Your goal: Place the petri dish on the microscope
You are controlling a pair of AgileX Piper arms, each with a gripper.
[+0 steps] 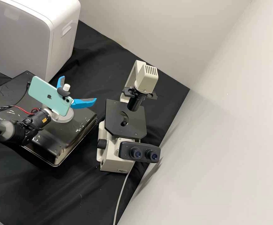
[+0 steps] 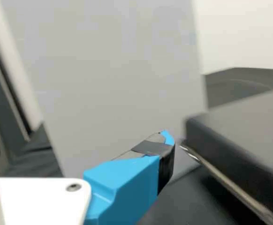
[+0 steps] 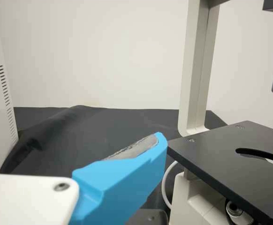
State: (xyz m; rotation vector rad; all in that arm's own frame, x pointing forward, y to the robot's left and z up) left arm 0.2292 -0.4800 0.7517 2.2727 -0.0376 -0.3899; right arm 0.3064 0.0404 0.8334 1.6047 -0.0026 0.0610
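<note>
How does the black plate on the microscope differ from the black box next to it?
The plate is clean, has an oval opening in its middle and sits raised on the microscope. The box looks bigger, is scuffed with white marks and lies on the bench. Both are black and flat-topped.

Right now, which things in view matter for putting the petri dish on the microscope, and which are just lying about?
For the job:
petri dish, on the black case
microscope
right gripper, open, near the dish

Just lying about:
white appliance
teal phone, mounted behind the gripper
black cloth
</note>
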